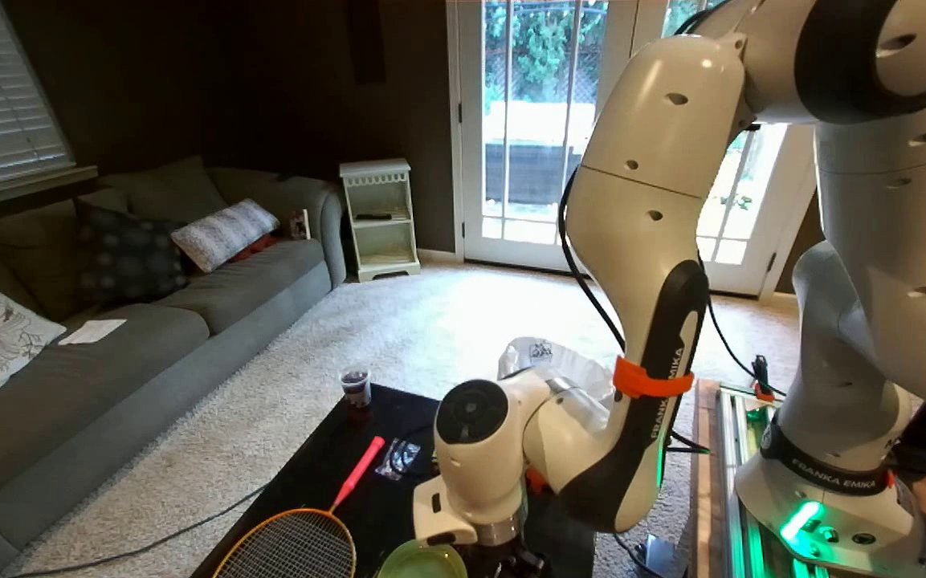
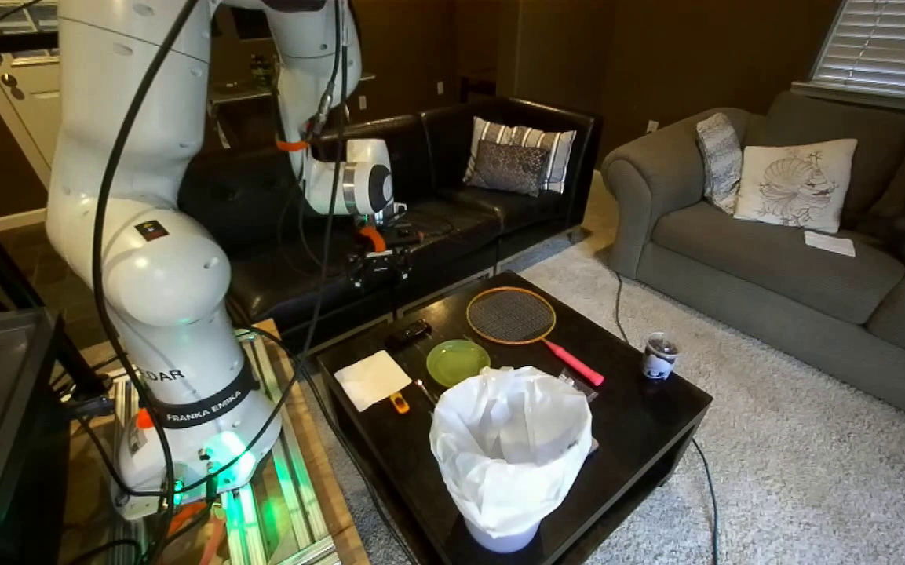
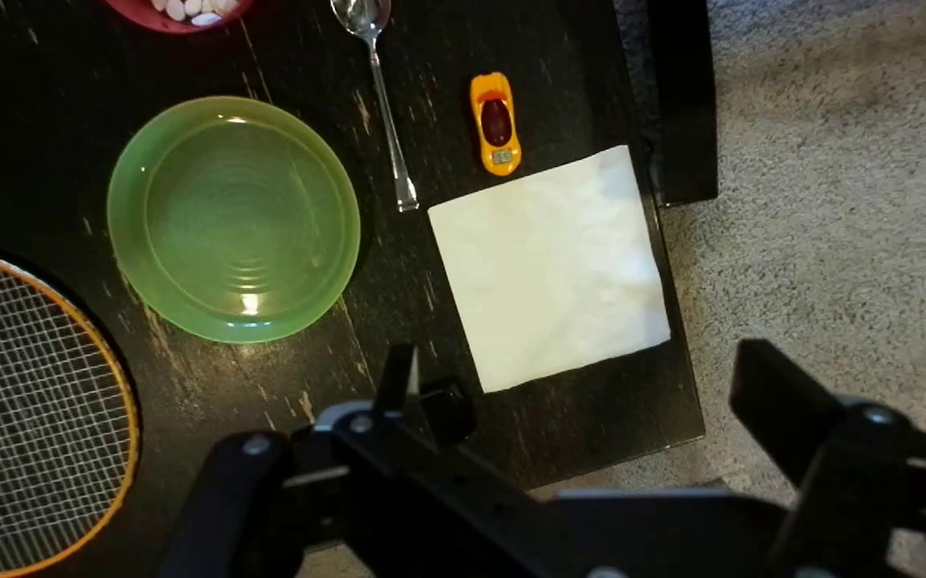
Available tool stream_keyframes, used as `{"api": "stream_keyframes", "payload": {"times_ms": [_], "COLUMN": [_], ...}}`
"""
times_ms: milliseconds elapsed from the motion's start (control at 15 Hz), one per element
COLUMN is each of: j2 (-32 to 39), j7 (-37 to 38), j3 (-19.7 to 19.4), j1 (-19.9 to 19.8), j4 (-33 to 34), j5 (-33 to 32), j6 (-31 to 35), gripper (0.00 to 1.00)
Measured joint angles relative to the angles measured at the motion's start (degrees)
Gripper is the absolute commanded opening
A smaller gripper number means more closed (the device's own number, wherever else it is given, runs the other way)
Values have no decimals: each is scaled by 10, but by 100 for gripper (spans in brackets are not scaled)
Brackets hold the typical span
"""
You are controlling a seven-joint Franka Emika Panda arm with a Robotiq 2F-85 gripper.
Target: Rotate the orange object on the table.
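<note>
Your pincer [image 3: 579, 365] has its two fingers [image 3: 784, 393] spread wide apart; between them the wrist view shows a corner of the black worktop [image 3: 615, 413], with carpet [image 3: 824, 241] past the edge. In an exterior view you can see the pincer hanging raised, higher than the worktop.

The orange object [image 3: 496, 128] you are after, a small item with rounded ends and a dark red oval in its middle, lies on the worktop, well apart from your fingers. In the wrist view it sits just beside the upper edge of a white sheet [image 3: 551, 269]. To its left there you have a spoon [image 3: 386, 112], then a green plate [image 3: 234, 217], and the strung head of a racket [image 3: 33, 417] coming in at the left edge. A red bowl [image 3: 177, 27] holding pale pieces [image 3: 193, 8] is cut off by the top edge.

In an exterior view you also get a bucket [image 2: 503, 537] lined with a white bag [image 2: 472, 455], and a cup [image 2: 659, 357] near a corner of the worktop. A red-orange patch [image 1: 537, 480] shows beside your arm [image 1: 643, 177] in an exterior view, too hidden for you to name
</note>
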Motion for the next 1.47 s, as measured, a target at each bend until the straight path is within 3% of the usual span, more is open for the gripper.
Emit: {"api": "stream_keyframes", "payload": {"times_ms": [200,400,933,1467], "j2": [46,88,191,200], "j7": [37,53,55,55], "j3": [-25,-35,-19,-17], "j1": [41,56,11,10], "j4": [28,52,92,99], "j5": [-53,-65,-29,-28], "j6": [0,2,39,41], "gripper": [100,100,100,100]}}
